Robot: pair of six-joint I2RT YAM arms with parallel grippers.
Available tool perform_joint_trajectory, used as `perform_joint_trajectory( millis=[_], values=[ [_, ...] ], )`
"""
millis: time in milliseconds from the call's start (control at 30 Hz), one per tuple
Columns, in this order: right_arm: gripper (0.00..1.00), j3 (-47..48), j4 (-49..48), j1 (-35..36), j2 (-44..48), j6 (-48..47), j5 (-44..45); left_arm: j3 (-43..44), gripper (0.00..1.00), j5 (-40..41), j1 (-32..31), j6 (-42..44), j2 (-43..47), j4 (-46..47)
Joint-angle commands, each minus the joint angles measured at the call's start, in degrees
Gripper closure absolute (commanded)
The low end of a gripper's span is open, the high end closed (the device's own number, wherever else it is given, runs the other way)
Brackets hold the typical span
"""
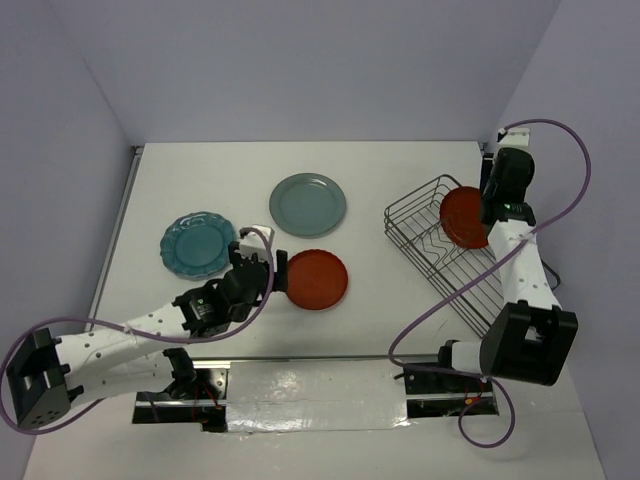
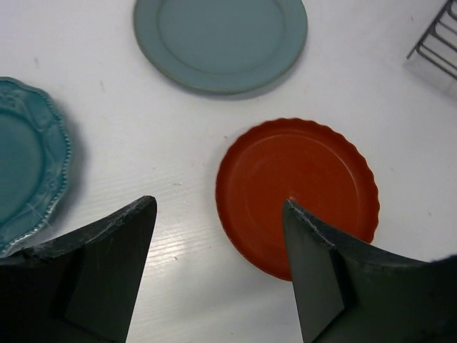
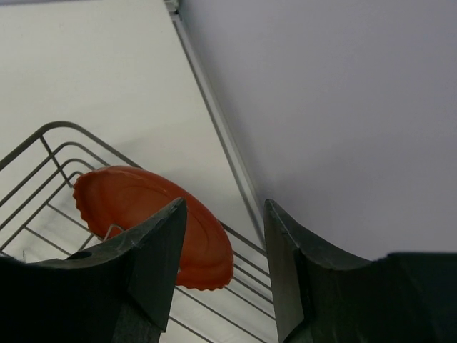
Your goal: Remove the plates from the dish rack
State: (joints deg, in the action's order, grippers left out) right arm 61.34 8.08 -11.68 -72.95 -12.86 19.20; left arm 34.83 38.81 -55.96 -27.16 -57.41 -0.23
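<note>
My right hand [image 3: 223,209] hangs open over the rack [image 1: 445,262], the one red plate [image 3: 125,196] inside it leaning just below-left of it, while my left hand [image 2: 218,204], also open, sits well away.

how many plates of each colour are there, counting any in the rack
grey-green plate: 1
teal plate: 1
red-orange plates: 2, the second one standing in the dish rack
total: 4 plates
</note>
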Motion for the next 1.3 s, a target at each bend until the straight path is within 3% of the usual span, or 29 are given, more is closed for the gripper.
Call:
perform_joint_trajectory(
  millis=[0,167,333,533,833,1267],
  values=[
    [0.46,4.13,3.61,-0.27,-3.16,-1.99,-2.94,-1.95,0.17,6.97,-0.2,-0.44,4.58,2.87],
    [0.51,4.93,5.19,-0.62,-5.1,-4.1,-1.81,-3.18,0.17,6.64,-0.28,0.35,6.96,4.44],
    [0.58,3.96,5.2,-0.71,-6.07,-2.87,-2.76,-0.56,0.17,9.26,-0.2,-1.67,2.22,1.64],
    [0.59,0.45,2.3,-0.54,-5.45,-0.5,-6.11,2.09,0.18,11.11,-0.2,-2.29,-2.36,-1.61],
    [0.61,-0.96,0.27,-0.71,-8.35,-2.78,1.88,1.47,0.18,11.29,-0.2,-2.81,-0.69,-2.06],
    [0.61,-1.31,-1.75,-0.53,-11.07,-4.45,3.12,1.21,0.18,11.91,-0.2,-2.99,0.46,-2.23]
  ],
)
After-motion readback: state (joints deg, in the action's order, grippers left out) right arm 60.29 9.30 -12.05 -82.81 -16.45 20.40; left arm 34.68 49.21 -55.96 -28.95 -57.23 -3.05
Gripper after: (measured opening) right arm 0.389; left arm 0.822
